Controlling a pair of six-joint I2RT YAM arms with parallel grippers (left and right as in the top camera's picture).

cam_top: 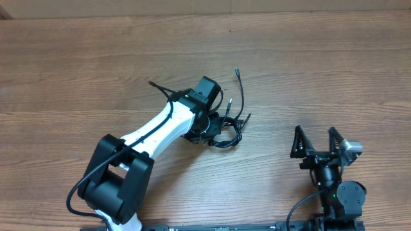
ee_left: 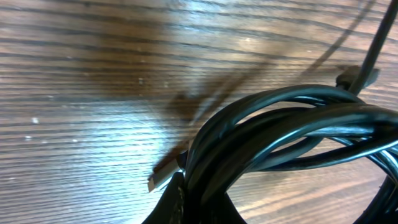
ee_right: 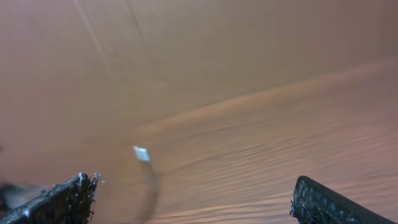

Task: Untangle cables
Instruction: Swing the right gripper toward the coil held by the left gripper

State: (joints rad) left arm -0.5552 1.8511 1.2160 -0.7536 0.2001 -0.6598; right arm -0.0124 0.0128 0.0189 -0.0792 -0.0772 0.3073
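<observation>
The cables (cam_top: 230,126) lie as a tangle of thin black cords at the table's middle, with loose ends reaching up and to the right. My left gripper (cam_top: 209,123) is down on the tangle's left side, partly hiding it. In the left wrist view the black loops (ee_left: 286,127) run down into my left gripper (ee_left: 198,206), which is shut on the bundle. A silver plug (ee_left: 163,176) pokes out just left of the jaws. My right gripper (cam_top: 316,140) stands open near the front right, apart from the cables. Nothing is between its fingers (ee_right: 69,198), though a blurred cord end with a pale plug (ee_right: 142,154) shows ahead of them.
Wooden table (cam_top: 77,70) all round. The left arm (cam_top: 157,131) stretches from its base at the front left to the tangle. The right arm's base (cam_top: 340,196) sits at the front right edge.
</observation>
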